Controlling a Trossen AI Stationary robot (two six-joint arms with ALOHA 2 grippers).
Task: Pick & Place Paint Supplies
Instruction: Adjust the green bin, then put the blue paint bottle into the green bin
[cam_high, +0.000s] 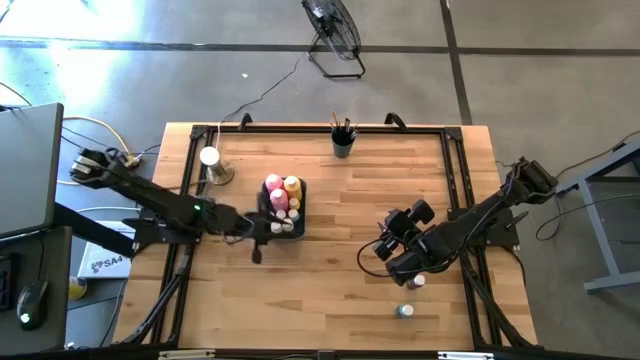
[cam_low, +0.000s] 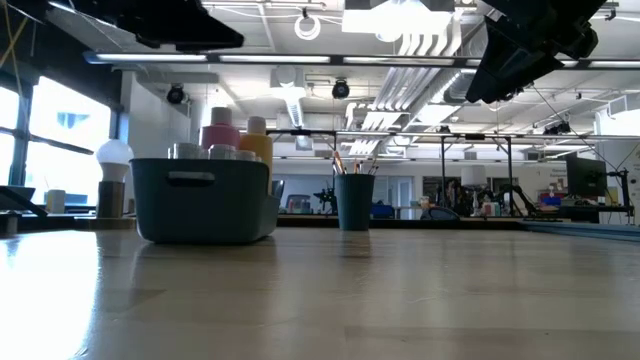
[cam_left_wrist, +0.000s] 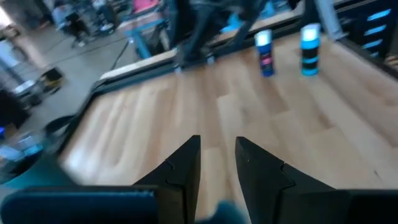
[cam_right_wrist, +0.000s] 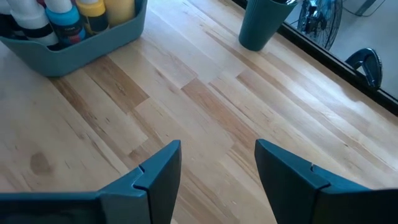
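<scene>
A dark teal bin (cam_high: 284, 207) stands left of the table's middle. It holds a pink squeeze bottle (cam_high: 273, 185), a yellow one (cam_high: 292, 185) and small white-capped paint bottles (cam_right_wrist: 62, 18). My left gripper (cam_left_wrist: 217, 155) hovers at the bin's near left side (cam_high: 266, 227), open by a narrow gap with nothing between its fingers. My right gripper (cam_right_wrist: 217, 160) hangs open over bare wood right of the middle (cam_high: 384, 246). Two small paint bottles (cam_high: 404, 311) (cam_high: 415, 283) stand upright near the front right. A dark cup (cam_high: 343, 143) at the far edge holds paintbrushes.
A white knob on a round tan base (cam_high: 213, 166) stands at the far left of the table. Black frame rails (cam_high: 300, 128) run along the far and side edges. Bare wood lies between the bin and my right gripper. A fan (cam_high: 335, 30) stands on the floor beyond.
</scene>
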